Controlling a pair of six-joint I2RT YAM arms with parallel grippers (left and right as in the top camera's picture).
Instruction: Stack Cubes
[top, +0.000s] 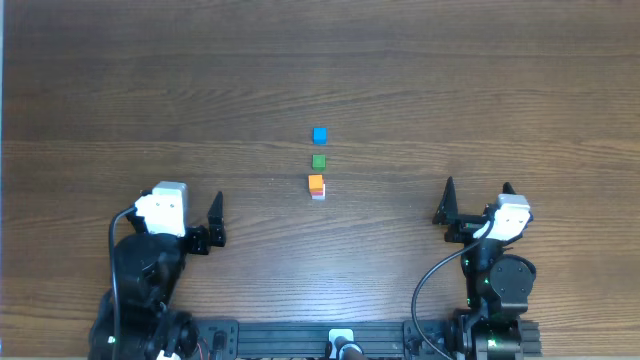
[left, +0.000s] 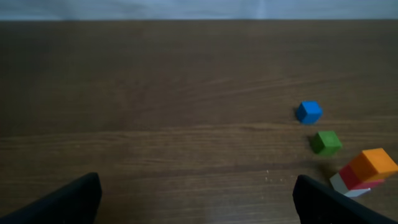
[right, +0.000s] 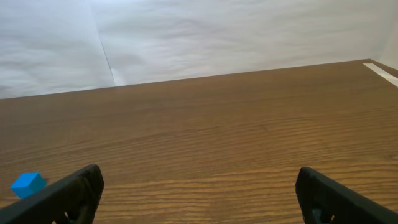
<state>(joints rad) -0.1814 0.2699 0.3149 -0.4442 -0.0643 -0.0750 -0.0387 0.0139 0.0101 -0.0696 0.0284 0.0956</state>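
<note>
Near the table's middle stands a small stack (top: 316, 186): an orange cube (left: 373, 163) on a red one, on a white one (left: 341, 184). Just beyond it a green cube (top: 319, 161) (left: 326, 142) sits alone, and a blue cube (top: 319, 135) (left: 308, 112) (right: 28, 184) lies farther back. My left gripper (top: 205, 222) (left: 196, 202) is moving, open, near the front left, well short of the cubes, with nothing between its fingers. At the front right my right gripper (top: 476, 205) (right: 199, 199) is also open and holds nothing.
The wooden table (top: 450, 90) stretches bare behind and to both sides of the cubes. A white wall (right: 217, 37) rises behind the far edge. Both arm bases (top: 340, 340) sit along the near edge.
</note>
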